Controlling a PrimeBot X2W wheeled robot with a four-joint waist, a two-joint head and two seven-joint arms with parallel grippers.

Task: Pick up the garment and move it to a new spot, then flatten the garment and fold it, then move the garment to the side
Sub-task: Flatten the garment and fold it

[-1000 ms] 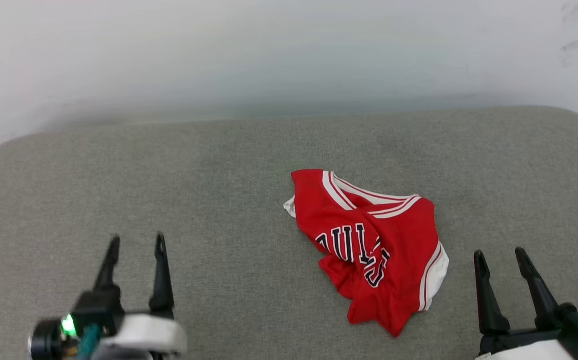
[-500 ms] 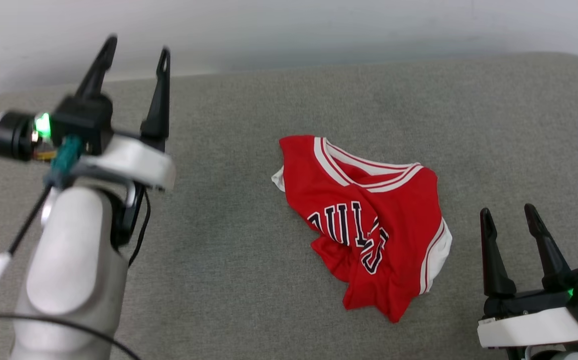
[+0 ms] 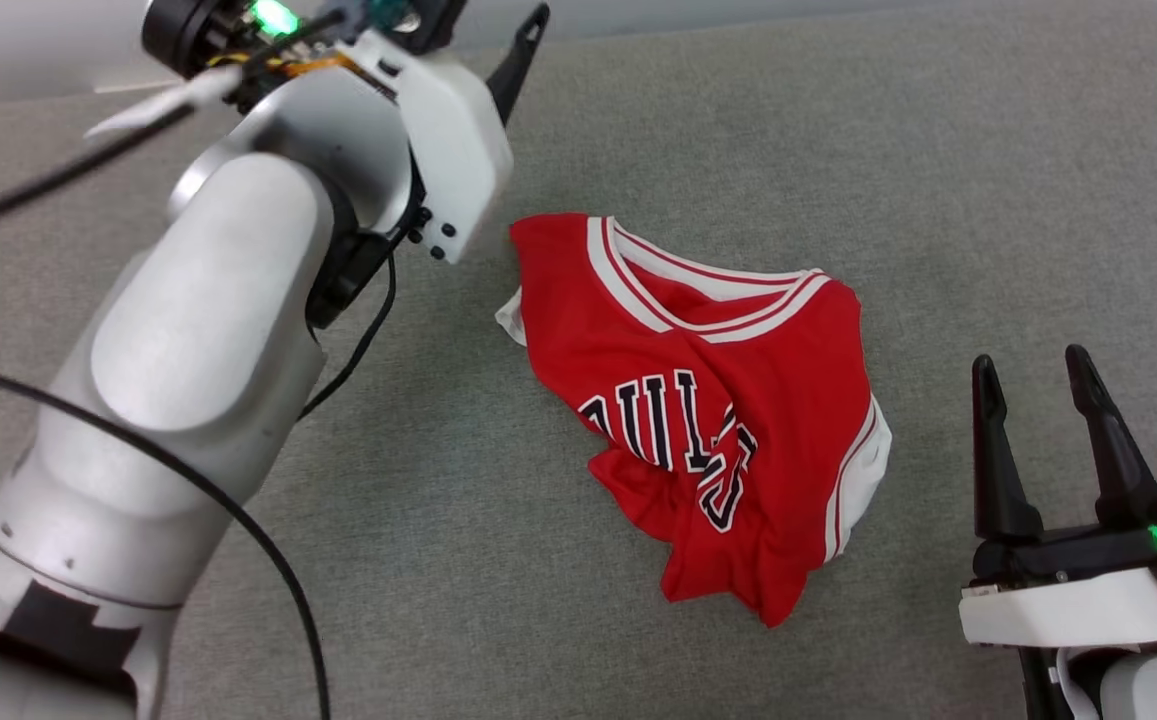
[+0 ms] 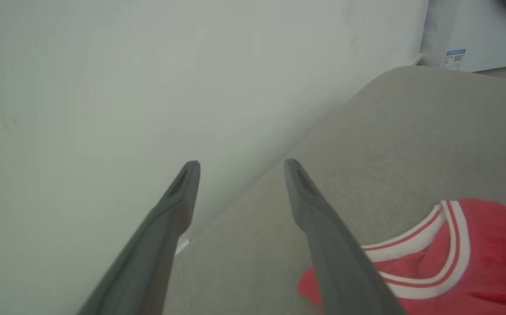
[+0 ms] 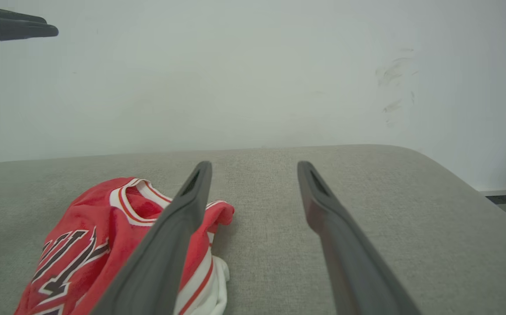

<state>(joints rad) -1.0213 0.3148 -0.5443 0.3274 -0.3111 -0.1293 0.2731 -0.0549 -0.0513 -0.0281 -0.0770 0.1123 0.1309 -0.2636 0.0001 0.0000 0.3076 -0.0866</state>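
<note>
The garment (image 3: 698, 400) is a red jersey with white-and-red striped trim and black lettering, lying crumpled on the grey cushion, collar towards the far side. My left gripper (image 4: 239, 162) is open and empty, raised above the cushion to the left of the collar and pointing at the wall. In the head view one of its fingers (image 3: 526, 40) shows near the top edge. The garment (image 4: 476, 245) lies to the lower right of those fingers. My right gripper (image 3: 1030, 362) is open and empty, just right of the garment (image 5: 91, 236) and apart from it.
The grey cushion (image 3: 888, 150) has rounded corners and backs onto a white wall (image 5: 235, 65). My pale left forearm (image 3: 208, 340) and its black cable (image 3: 268, 560) cover the left of the head view. A white box with a label (image 4: 454, 57) stands beyond the cushion's end.
My left arm has risen and swung forward and rightward, towards the far side near the collar. The head camera has tilted down and closer. The garment stays put, and my right gripper has shifted a little.
</note>
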